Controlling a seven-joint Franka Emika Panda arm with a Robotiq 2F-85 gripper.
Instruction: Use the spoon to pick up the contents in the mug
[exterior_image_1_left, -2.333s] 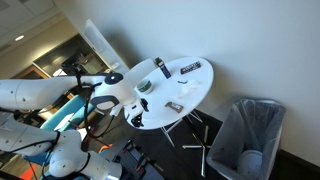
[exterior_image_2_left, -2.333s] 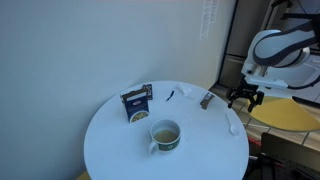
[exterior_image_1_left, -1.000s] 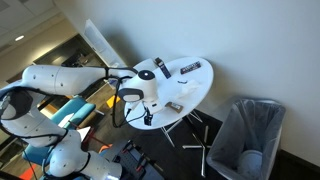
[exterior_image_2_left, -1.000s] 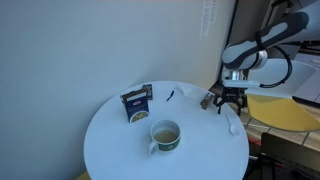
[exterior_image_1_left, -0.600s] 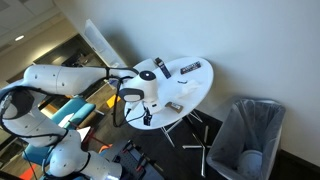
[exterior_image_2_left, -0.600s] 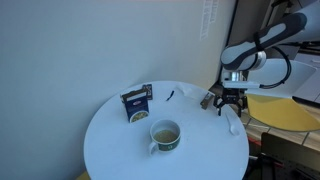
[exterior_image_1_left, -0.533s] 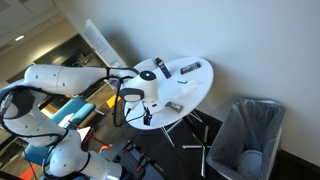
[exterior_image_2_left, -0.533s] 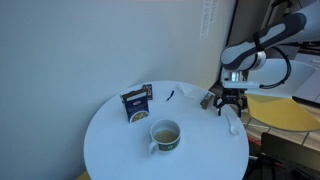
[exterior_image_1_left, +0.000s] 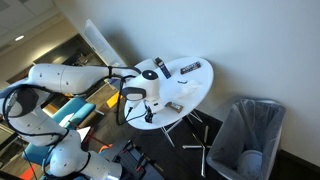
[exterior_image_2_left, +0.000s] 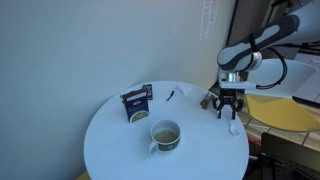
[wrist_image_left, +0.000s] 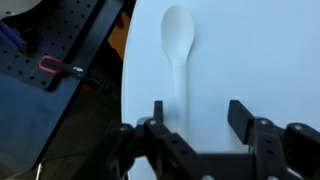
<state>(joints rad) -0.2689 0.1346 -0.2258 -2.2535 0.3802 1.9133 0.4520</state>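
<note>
round white table (exterior_image_2_left: 110, 150) against a plain pale wall, office clutter behind the arm. landmark is the mug (exterior_image_2_left: 165, 134): squat, grey-green, front-middle of the table, something pale yellowish inside. blue packet (exterior_image_2_left: 136, 104) stands just behind the mug, wall side. dark flat bar (exterior_image_2_left: 205, 99) lies further back from the mug, toward the arm. gripper (exterior_image_2_left: 229, 108) hangs low over the table edge, well apart from the mug on the arm's side. spoon (wrist_image_left: 178, 45) is under it: white plastic, flat near the rim, bowl pointing away from the claw, handle running in between the fingers (wrist_image_left: 240, 115). claw is spread wide, nothing pinched; handle sits nearer one finger than the other.

handling guess: spoon looks light and thin, slightly bendy, slick on a slick top, so it will likely skate or flip as the pads close. take the handle midway, across its narrow width, pads right down at the table.

hard to read: spoon is white on white, near invisible in one exterior view. can't tell what's in the mug or how full. wrist view cuts off the handle end behind the claw body. in an exterior view the arm covers part of the table; grey bin (exterior_image_1_left: 245, 135) stands on the floor beside it.
</note>
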